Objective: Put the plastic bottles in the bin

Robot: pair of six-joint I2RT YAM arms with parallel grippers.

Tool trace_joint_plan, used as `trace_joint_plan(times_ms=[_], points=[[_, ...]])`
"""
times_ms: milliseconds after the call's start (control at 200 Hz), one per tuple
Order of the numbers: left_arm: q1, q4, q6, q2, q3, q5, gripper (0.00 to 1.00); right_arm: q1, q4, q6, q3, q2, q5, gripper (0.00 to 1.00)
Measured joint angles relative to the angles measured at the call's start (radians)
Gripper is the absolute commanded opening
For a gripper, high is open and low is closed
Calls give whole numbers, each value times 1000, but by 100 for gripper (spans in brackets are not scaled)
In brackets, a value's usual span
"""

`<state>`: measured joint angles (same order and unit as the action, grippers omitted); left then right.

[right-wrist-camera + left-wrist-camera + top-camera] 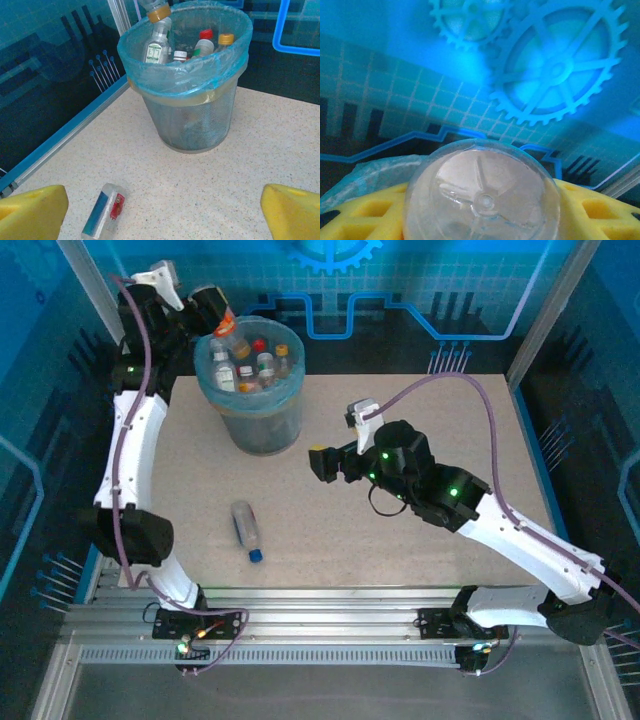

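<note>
your left gripper [212, 310] is clamped on the held bottle [482, 200], cap down over the bin [262, 430], placed for dropping. your right gripper [165, 212] stands apart, facing the lying bottle [246, 528] on the table [420, 560].

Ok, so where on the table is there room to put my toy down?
The biggest bare patch of table is the far right corner, beyond the right arm. There is also room between the bin and the lying bottle. It is crowded at the far left, where the bin stands packed with bottles.
</note>
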<state>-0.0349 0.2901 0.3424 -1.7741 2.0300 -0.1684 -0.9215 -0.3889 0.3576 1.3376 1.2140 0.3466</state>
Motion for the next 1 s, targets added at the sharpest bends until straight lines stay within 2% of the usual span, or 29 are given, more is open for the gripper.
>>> trace_joint_plan(times_ms=[220, 625, 1000], points=[[0, 32, -53, -75, 22, 21, 38, 1, -8, 0, 12, 40, -15, 100], [0, 40, -135, -90, 0, 23, 38, 7, -14, 5, 50, 103, -41, 100], [9, 16, -169, -142, -48, -2, 39, 66, -31, 53, 142, 223, -71, 99]])
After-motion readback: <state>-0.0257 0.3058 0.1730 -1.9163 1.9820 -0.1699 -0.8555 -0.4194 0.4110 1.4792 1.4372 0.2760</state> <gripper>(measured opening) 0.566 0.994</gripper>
